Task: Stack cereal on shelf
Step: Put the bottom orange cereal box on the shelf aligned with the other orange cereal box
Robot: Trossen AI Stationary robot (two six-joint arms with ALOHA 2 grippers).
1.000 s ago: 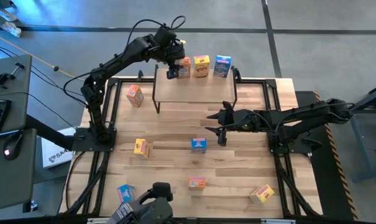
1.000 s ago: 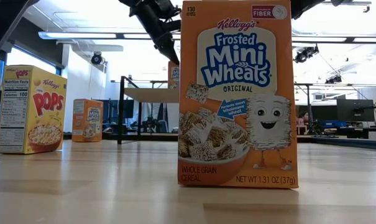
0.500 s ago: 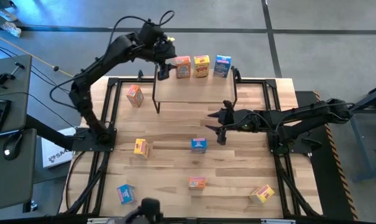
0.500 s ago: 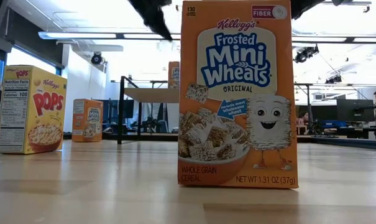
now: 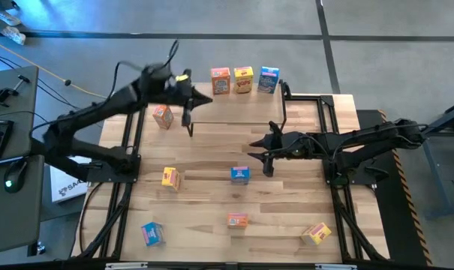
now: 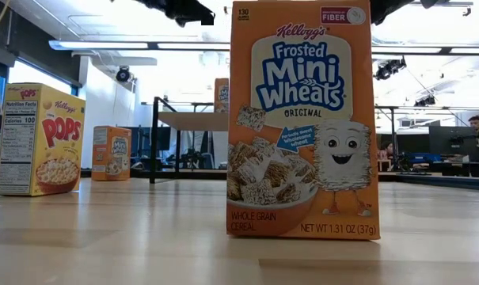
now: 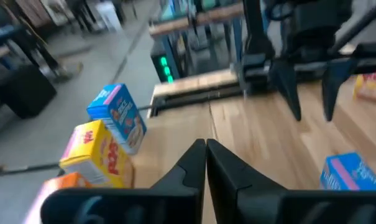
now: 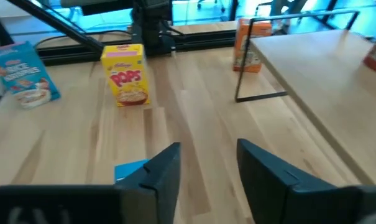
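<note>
3 boxes (image 5: 244,79) stand along the shelf (image 5: 234,109) at its far edge; 6 wait on the table. Right gripper (image 5: 258,152), fingers apart, hovers near the blue box (image 5: 240,175): straddle it squarely. Left gripper (image 5: 187,112) is closed, empty.

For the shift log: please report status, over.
Left gripper shut, empty, beside shelf. Right gripper open above blue box. Three boxes on shelf, six on table. Nothing in the way.
</note>
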